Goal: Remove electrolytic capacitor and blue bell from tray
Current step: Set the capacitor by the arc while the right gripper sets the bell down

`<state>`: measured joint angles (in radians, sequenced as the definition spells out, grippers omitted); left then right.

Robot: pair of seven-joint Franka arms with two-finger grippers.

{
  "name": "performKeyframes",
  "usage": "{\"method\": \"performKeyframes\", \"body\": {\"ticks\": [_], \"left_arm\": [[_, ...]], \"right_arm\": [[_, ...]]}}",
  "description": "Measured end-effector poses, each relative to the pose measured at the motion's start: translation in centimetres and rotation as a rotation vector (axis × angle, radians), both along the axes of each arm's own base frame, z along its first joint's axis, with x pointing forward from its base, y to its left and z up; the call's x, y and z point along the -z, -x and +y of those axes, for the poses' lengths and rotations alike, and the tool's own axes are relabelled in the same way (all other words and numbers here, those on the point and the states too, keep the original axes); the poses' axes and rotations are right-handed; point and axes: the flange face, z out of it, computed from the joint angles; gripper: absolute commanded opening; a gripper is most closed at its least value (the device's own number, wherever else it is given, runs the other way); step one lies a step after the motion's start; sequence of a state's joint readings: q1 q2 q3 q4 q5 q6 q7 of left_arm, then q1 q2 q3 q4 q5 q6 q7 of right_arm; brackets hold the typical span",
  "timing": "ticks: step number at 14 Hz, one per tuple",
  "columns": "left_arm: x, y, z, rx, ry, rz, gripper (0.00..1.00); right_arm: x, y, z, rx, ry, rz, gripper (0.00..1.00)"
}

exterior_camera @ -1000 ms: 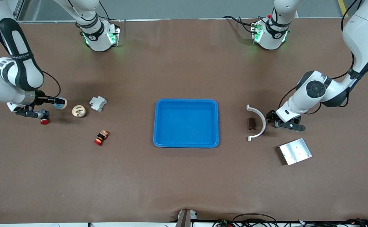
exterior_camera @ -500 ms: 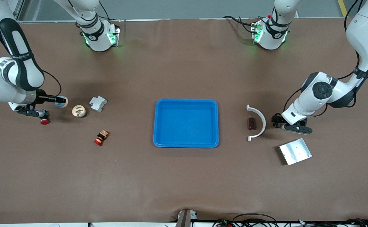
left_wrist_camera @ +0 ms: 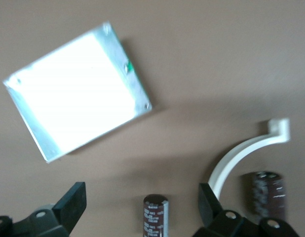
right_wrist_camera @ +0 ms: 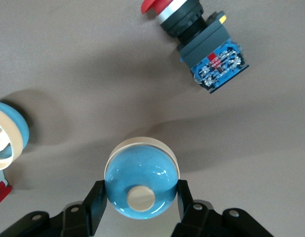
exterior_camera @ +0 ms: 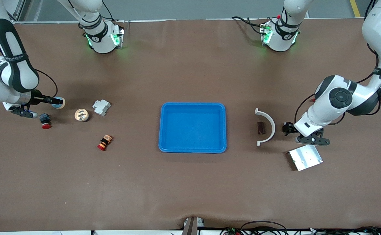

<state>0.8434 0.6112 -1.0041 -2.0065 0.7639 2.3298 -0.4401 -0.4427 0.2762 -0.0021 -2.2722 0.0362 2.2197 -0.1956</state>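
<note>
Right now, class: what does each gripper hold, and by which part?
The right gripper holds the blue bell by its rounded sides. The left gripper is open around a capacitor, holding nothing.

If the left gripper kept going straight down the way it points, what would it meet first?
Probably the small dark capacitor standing between the open fingers of the left gripper, beside the white curved bracket. Depth is unclear, so the bare table is possible instead.

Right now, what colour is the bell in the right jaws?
Glossy light blue with a cream rim and knob; the bell shows best in the right wrist view.
</note>
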Motion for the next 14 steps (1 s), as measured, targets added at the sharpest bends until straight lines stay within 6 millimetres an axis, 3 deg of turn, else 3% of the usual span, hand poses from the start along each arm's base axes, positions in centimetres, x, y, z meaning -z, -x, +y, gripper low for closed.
{"method": "performKeyframes", "body": {"ticks": [1, 2, 5, 10, 14], "left_arm": [[-1.4, -0.8, -0.3, -0.011, 0.002, -0.008, 1.00], [-2.5, -1.4, -0.3, -0.020, 0.001, -0.015, 1.00], [-4.7, -2.9, -0.7, -0.031, -0.022, -0.021, 1.00], [-7.3, -4.0, -4.1, -0.027, 0.002, -0.044, 1.00], [-7.7, -4.4, -4.1, -0.031, 0.001, -0.052, 1.00]], "right_arm": [[0.2, 0.0, 0.0, -0.001, -0.001, 0.002, 0.86], [0.4, 0.0, 0.1, -0.001, -0.002, 0.004, 0.99], [0.8, 0.1, 0.1, -0.001, -0.005, 0.010, 1.00], [0.4, -0.3, 0.2, -0.005, -0.011, 0.018, 1.00], [-1.9, -3.1, 1.9, -0.059, -0.022, 0.027, 1.00]]}}
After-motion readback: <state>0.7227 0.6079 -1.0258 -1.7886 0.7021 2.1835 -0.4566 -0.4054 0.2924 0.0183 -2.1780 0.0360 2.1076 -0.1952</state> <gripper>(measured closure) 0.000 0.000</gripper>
